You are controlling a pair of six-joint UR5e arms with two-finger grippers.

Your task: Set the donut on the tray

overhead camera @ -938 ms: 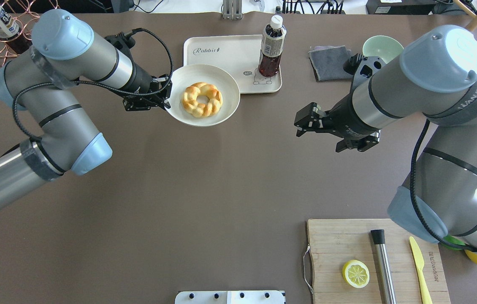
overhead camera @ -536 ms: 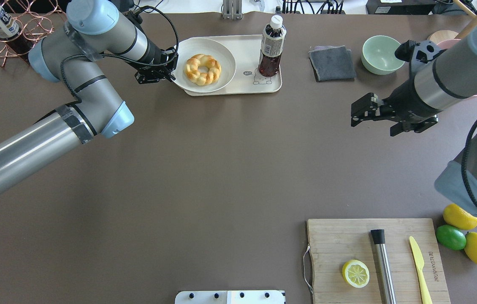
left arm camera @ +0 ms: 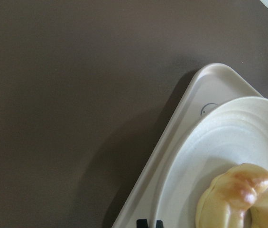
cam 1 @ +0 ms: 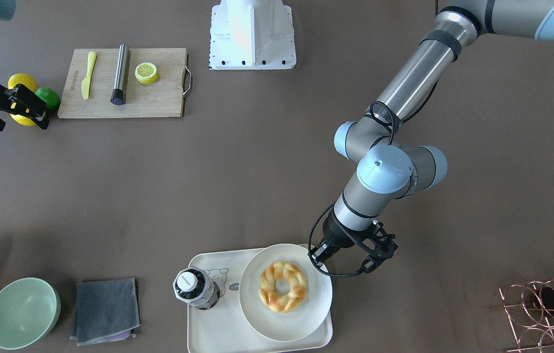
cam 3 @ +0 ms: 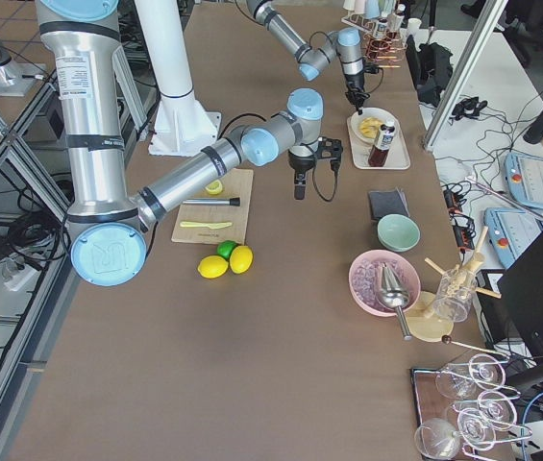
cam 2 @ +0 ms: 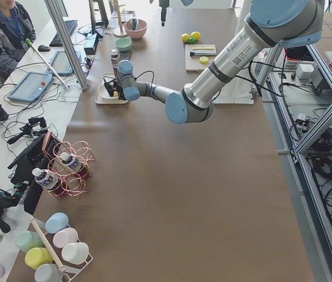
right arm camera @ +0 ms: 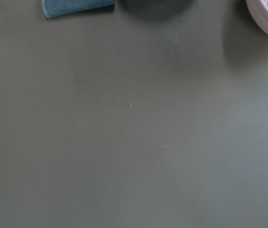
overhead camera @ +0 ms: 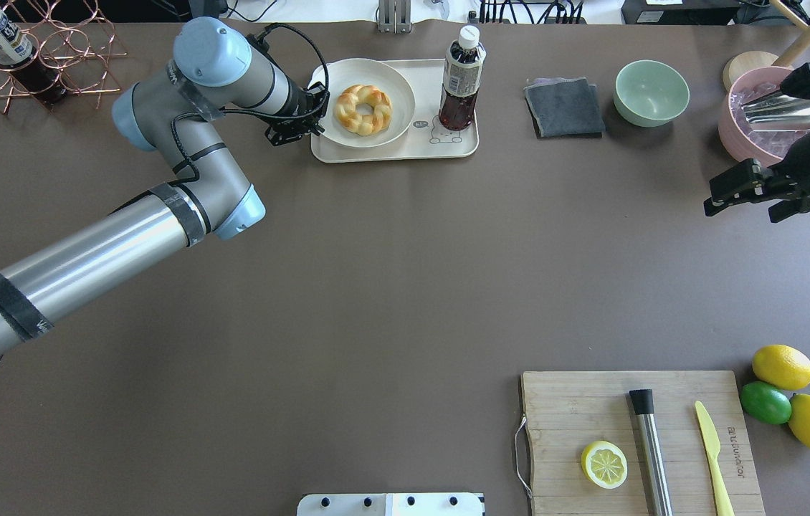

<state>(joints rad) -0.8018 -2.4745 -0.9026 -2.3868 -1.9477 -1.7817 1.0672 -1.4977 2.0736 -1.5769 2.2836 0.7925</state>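
The donut (overhead camera: 363, 109) is a braided golden ring lying on a round off-white plate (overhead camera: 398, 115). The plate rests on the left half of the cream tray (overhead camera: 423, 86) at the table's far side. My left gripper (overhead camera: 317, 120) is shut on the plate's left rim. The wrist view shows its fingertips (left arm camera: 149, 223) at the rim, with the donut (left arm camera: 240, 199) and a tray corner (left arm camera: 190, 95). From the front, the donut (cam 1: 283, 287), plate (cam 1: 277, 323), tray (cam 1: 213, 328) and left gripper (cam 1: 317, 259) show too. My right gripper (overhead camera: 712, 197) is open and empty over bare table at the right edge.
A dark tea bottle (overhead camera: 461, 79) stands on the tray's right half. A grey cloth (overhead camera: 564, 107), a green bowl (overhead camera: 651, 92) and a pink bowl (overhead camera: 742, 122) lie to the right. A cutting board (overhead camera: 570, 401) with a lemon half is near right. A wire rack (overhead camera: 54, 57) is far left.
My left gripper has carried the plate with the donut away from me and onto the tray. My right arm has pulled back to the right edge.
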